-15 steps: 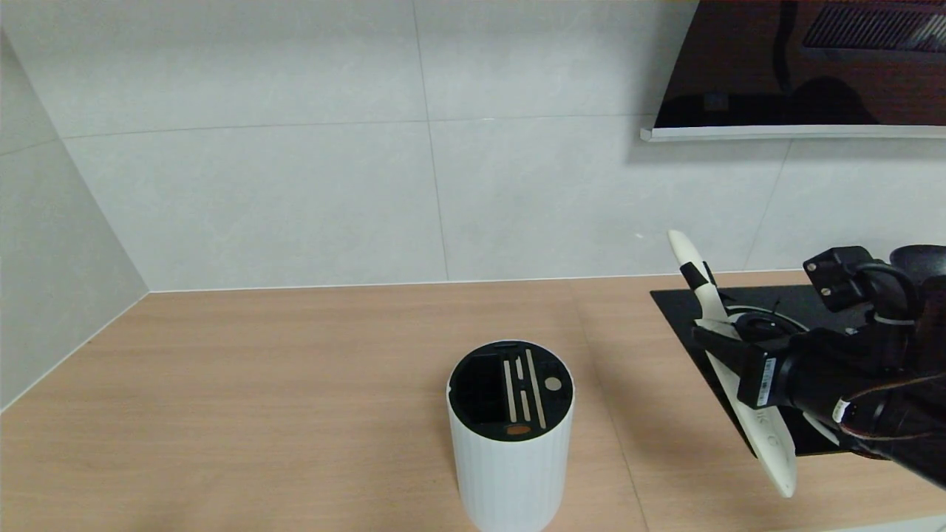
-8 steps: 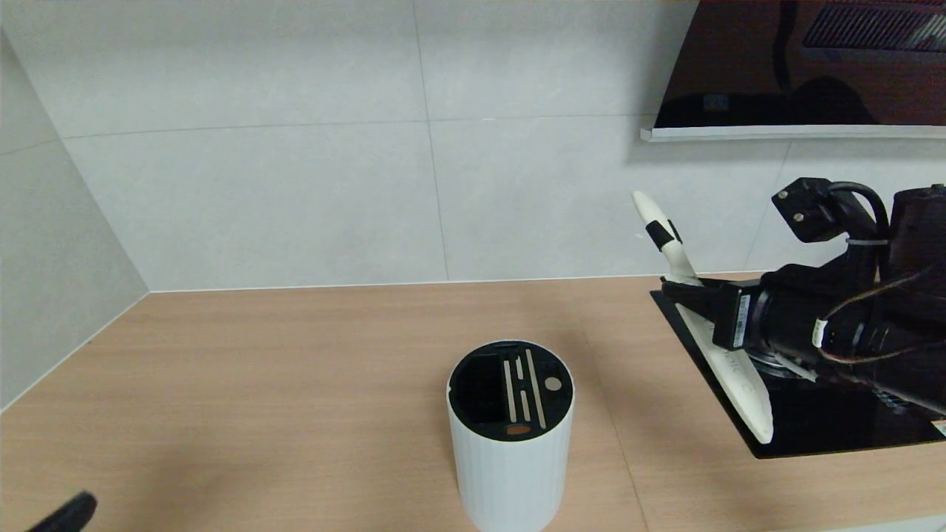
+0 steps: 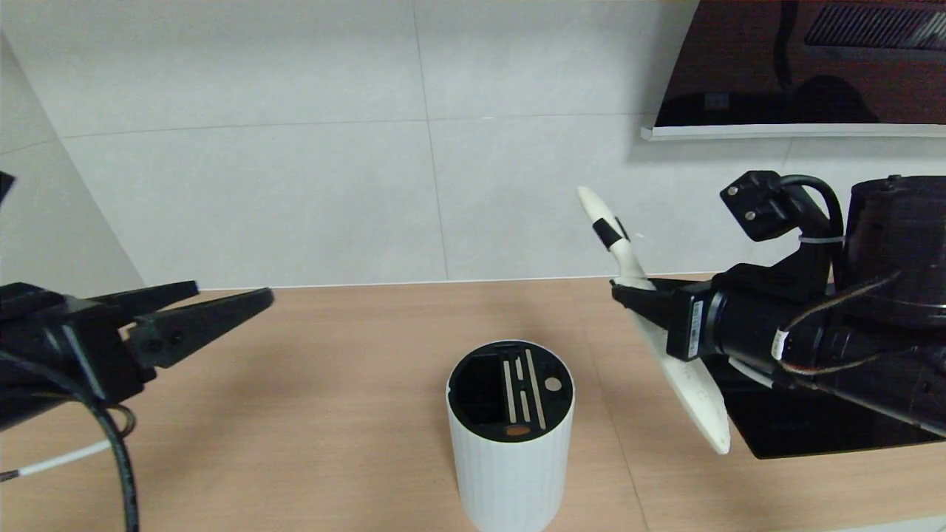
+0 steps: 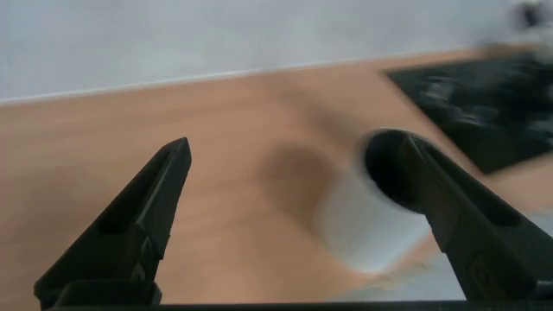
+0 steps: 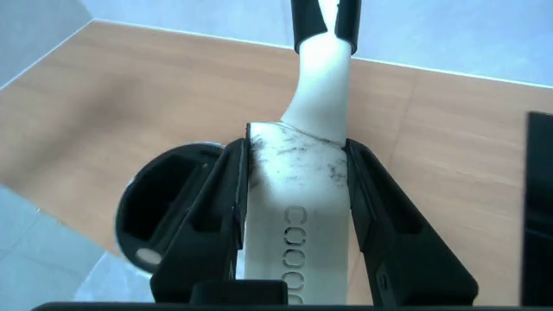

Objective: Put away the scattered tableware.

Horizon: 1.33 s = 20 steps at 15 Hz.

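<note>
Right end effector (image 3: 628, 295) pinched the white utensil (image 3: 687, 384) at its middle, slanted in the air right of the slotted holder (image 3: 510, 458) on the table (image 3: 332, 355); stiff, light and smooth-looking, it seemed best gripped there, near its balance point.

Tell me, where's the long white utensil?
Head view, right side: the white utensil is clamped in the right gripper, aloft just right of the white holder.

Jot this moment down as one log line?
left jaws: open, empty | right jaws: shut on white utensil, tilted | slotted holder: upright on counter
</note>
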{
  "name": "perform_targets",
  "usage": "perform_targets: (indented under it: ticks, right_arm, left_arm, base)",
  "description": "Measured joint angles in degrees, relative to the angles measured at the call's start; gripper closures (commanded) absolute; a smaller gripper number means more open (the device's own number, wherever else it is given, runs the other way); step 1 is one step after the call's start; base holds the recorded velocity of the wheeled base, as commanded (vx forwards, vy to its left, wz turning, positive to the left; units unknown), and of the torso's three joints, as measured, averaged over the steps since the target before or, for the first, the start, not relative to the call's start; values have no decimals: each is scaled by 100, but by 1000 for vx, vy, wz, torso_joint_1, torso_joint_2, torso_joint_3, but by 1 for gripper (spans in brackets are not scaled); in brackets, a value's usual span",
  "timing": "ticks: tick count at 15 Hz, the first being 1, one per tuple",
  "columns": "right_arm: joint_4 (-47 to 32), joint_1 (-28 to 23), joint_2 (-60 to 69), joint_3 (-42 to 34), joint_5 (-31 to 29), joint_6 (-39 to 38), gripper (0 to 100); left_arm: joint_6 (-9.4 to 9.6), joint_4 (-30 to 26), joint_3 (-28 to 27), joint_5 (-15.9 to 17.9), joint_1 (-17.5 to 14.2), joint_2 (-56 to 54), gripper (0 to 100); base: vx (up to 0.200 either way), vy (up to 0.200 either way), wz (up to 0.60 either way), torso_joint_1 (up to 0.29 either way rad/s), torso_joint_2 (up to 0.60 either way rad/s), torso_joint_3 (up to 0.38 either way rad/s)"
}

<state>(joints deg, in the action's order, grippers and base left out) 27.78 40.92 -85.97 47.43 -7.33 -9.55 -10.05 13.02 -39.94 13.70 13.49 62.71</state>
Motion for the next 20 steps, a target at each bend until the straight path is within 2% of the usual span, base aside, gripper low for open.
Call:
perform_targets:
  ticks: [3, 4, 7, 10, 11, 14, 16, 17, 20]
  right_arm:
    - [27, 480, -72, -17, -182, -202, 100]
    - [43, 574, -105, -9, -213, -230, 100]
    - [66, 763, -196, 20, -215, -373, 100]
    - [73, 1003, -247, 68, -202, -633, 100]
    - [108, 1117, -265, 79, -187, -734, 100]
    - [240, 1291, -319, 88, -171, -785, 100]
    - [372, 1362, -394, 85, -171, -909, 100]
    - [440, 1414, -430, 85, -171, -931, 100]
    - [490, 1543, -546, 80, -171, -945, 100]
  left_arm:
    - [-922, 767, 91, 6, 830, 485, 0]
    - [-1157, 973, 107, 41, 1007, 606, 0]
    - [-1827, 1404, 127, 305, 1318, 881, 0]
    - [-2778, 2083, 138, 436, 1591, 1152, 0]
    - [-3087, 2480, 141, 441, 1657, 1275, 0]
    - [-3624, 3301, 260, 439, 1936, 1634, 0]
    - [-4075, 4057, 441, 435, 2209, 1946, 0]
    - [-4212, 4281, 529, 428, 2316, 2092, 0]
    - [-4295, 4558, 733, 406, 2566, 2508, 0]
  base:
    - [0, 0, 0, 0, 0, 0]
    - [0, 0, 0, 0, 0, 0]
    - [0, 0, 0, 0, 0, 0]
    - [0, 0, 0, 0, 0, 0]
    - [0, 0, 0, 0, 0, 0]
    - [0, 0, 0, 0, 0, 0]
    - [0, 0, 0, 0, 0, 0]
    - [0, 0, 0, 0, 0, 0]
    - [0, 0, 0, 0, 0, 0]
